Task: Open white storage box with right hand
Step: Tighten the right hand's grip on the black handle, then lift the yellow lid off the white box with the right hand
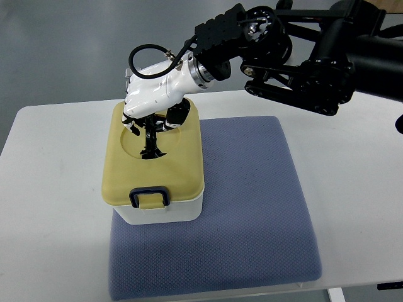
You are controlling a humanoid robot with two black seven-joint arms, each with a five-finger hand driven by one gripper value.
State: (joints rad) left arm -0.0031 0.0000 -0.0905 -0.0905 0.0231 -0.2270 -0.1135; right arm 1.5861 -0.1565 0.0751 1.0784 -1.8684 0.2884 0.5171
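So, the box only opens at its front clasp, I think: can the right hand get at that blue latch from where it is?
Probably yes. The right hand sits over the round recess in the yellow lid, while the blue latch at the front edge is uncovered, with nothing between them. Whether the arm can extend that far is unclear.

We see a white table (50,189) with rounded corners, its top filling most of the view, and on it a blue-grey mat (252,214) with a fine dotted weave, roughly square, reaching almost to the near edge; beyond the table lies a plain grey floor (63,50)
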